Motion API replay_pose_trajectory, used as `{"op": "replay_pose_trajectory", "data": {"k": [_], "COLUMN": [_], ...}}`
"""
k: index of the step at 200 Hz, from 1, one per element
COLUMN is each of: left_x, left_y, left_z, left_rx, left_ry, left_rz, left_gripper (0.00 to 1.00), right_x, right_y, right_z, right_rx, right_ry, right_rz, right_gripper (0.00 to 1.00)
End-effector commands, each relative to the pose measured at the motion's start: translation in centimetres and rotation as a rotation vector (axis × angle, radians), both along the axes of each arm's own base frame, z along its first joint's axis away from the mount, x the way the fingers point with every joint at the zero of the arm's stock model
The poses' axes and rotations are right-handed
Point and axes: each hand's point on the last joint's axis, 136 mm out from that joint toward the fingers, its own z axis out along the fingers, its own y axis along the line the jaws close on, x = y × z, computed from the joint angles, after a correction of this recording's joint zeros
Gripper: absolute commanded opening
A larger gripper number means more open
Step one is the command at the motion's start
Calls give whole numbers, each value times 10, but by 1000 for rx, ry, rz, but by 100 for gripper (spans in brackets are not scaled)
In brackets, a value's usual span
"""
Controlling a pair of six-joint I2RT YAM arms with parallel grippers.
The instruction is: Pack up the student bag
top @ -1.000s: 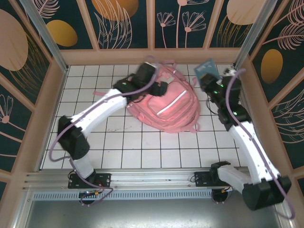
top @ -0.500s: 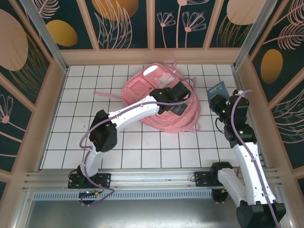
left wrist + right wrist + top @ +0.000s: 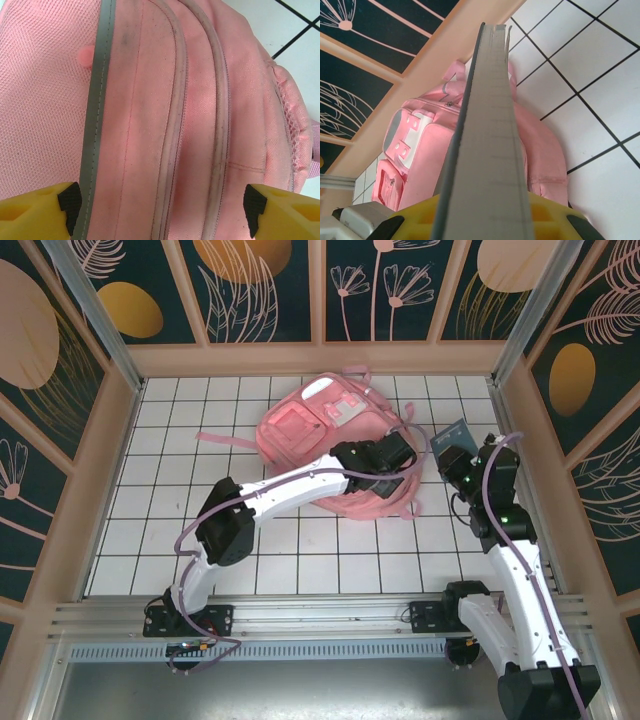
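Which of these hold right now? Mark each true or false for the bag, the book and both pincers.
1. The left pincer hangs open over the student bag. True.
2. The right arm carries nothing. False: the right pincer is shut on a book.
3. The book is already inside the bag. False: it is held in the air beside the bag.
4. The bag lies on the white tiled table. True.

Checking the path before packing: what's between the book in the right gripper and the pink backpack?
A bare strip of tiled table separates book and student bag, in the top view.
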Motion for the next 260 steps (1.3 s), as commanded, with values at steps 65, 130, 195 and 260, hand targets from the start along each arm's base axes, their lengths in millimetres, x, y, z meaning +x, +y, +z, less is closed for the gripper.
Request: {"op": "replay_pose_trajectory", "data": {"k": [65,130,195,260], "left_x": [22,25,45,71], "left_y": [15,10,28,75], "left_z": [-37,-20,87,132], "left_rx": [179,144,-145,-281], "left_ry": [-83,-106,-114,-124], "left_rz": [56,36,61,129], "left_gripper": [65,0,0,0], "right_x": [-1,-3,-16,-20], "right_y": [8,13,1,5], "right_z": [1,5,31,15], "right_rx": [54,76,47,73], "right_ry": [-41,-45,-104,-70], "right_rz": [37,59,1,19], "right_gripper": [0,0,0,0]}}
